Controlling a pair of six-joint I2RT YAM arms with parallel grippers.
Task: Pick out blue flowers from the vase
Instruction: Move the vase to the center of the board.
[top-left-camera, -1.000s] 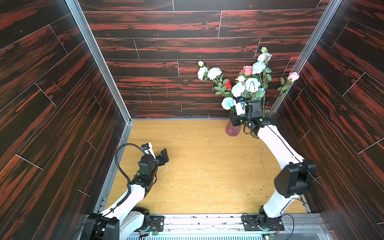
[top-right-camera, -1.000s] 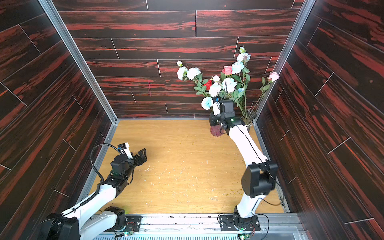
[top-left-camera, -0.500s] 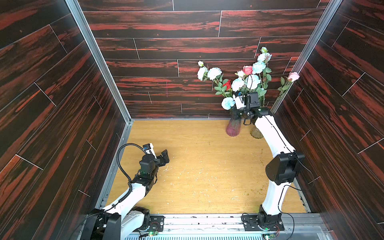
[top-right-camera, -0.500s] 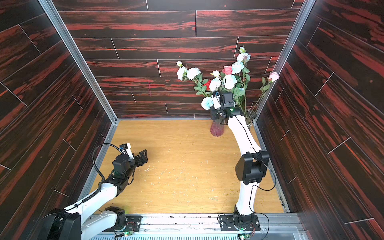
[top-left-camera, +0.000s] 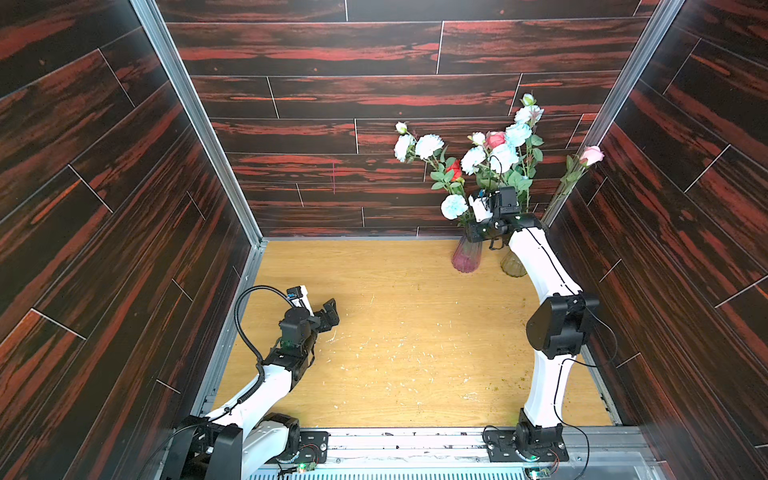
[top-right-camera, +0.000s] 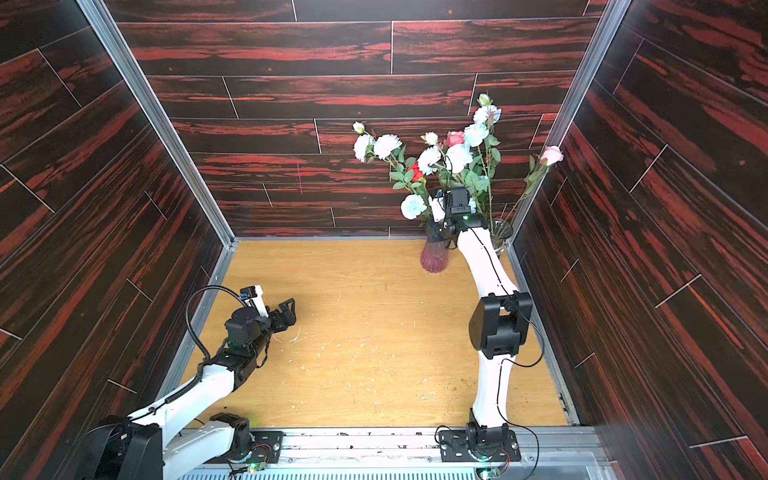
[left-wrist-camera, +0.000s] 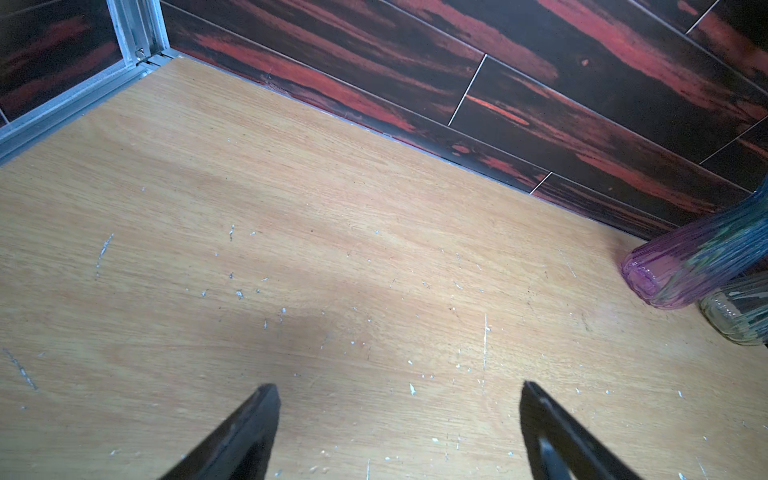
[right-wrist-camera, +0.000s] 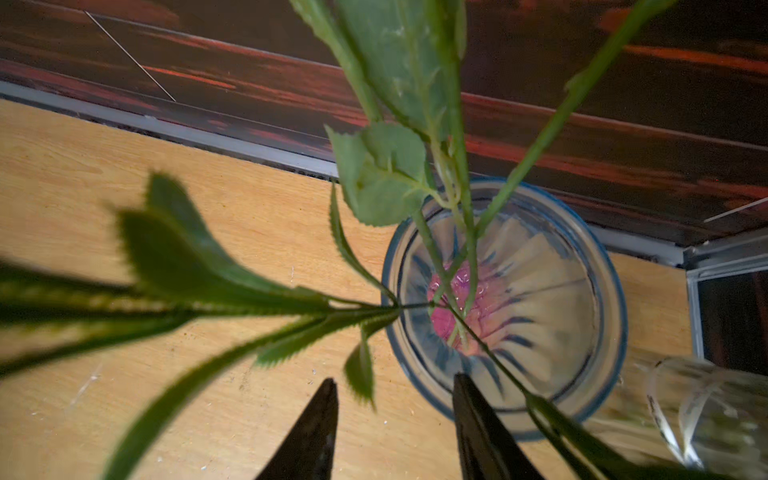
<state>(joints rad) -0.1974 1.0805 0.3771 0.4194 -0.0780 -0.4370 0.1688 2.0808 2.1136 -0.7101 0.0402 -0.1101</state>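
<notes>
The blue flowers (top-left-camera: 455, 206) (top-right-camera: 413, 206), pale ruffled blooms on thin green stems, stand in the pink-purple ribbed vase (top-left-camera: 467, 259) (top-right-camera: 434, 259) at the back right, mixed with a red rose (top-left-camera: 454, 169) and a pink rose (top-left-camera: 495, 139). My right gripper (top-left-camera: 476, 232) (top-right-camera: 435, 229) hangs just above the vase's mouth among the stems. In the right wrist view its jaws (right-wrist-camera: 395, 386) are open beside the vase rim (right-wrist-camera: 615, 316), and only a leaf tip hangs between them. My left gripper (top-left-camera: 330, 311) (top-right-camera: 289, 309) (left-wrist-camera: 399, 390) is open and empty, low over the table at the left.
A clear glass vase (top-left-camera: 512, 266) (right-wrist-camera: 706, 407) with a pink rose (top-left-camera: 592, 154) stands right of the purple vase, in the back right corner. Dark walls enclose the wooden table (top-left-camera: 395, 332) on three sides. Small white flecks lie on the wood.
My right gripper has sunk a little among the stems above the vase and its jaws have parted wider. The left arm has barely moved.
</notes>
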